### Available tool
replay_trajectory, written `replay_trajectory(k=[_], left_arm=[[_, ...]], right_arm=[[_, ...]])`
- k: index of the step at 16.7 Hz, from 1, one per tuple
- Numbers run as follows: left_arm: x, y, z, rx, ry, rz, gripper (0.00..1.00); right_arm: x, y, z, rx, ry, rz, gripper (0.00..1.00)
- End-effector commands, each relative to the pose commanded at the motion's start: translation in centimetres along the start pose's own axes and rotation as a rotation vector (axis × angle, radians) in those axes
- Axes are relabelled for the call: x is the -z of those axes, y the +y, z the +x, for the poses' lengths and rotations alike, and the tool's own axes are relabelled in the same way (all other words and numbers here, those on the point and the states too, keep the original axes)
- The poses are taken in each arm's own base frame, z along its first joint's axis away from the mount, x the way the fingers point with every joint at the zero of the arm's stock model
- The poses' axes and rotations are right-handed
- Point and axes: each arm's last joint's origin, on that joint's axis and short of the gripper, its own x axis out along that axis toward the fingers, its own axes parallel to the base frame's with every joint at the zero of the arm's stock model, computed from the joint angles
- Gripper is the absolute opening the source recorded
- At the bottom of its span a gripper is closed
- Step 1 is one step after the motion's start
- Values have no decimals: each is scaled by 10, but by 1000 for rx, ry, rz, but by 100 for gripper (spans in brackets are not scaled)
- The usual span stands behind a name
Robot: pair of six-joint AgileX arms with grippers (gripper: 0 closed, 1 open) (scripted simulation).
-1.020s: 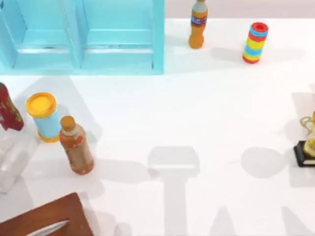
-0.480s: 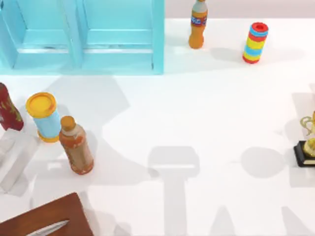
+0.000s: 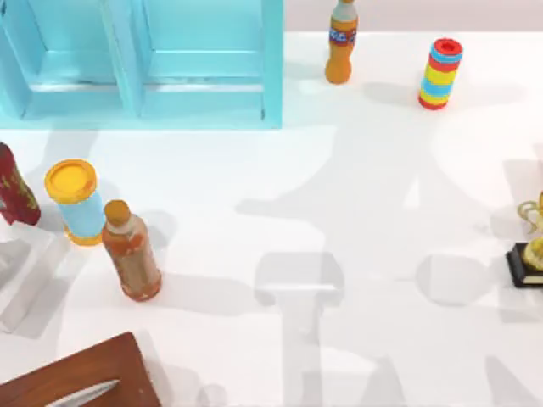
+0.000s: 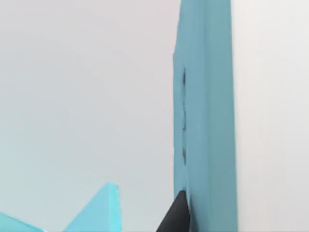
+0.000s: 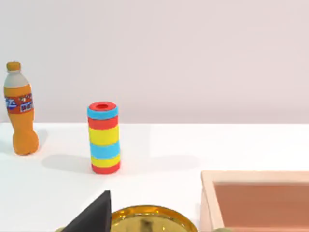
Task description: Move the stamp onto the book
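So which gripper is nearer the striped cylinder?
Right, likely. The right gripper is by the gold trophy, facing the striped cylinder; the left gripper is close beside the cyan cabinet.

This is a rendered simulation test scene, not a lived-in room: a plain white bench under flat light against a blank pale wall. Unrelated props stand scattered on it: a cyan cabinet at the far left, an orange soda bottle, a striped cylinder, and a gold trophy at the right edge.
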Motion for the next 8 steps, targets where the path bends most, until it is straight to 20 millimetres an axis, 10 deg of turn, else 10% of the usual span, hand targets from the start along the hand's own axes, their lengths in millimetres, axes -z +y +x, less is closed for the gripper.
replay_trajectory(k=[8], left_arm=[[169,-152,6,-153,110,-740,0]], right_arm=[[0,0,0,0,0,0,100]])
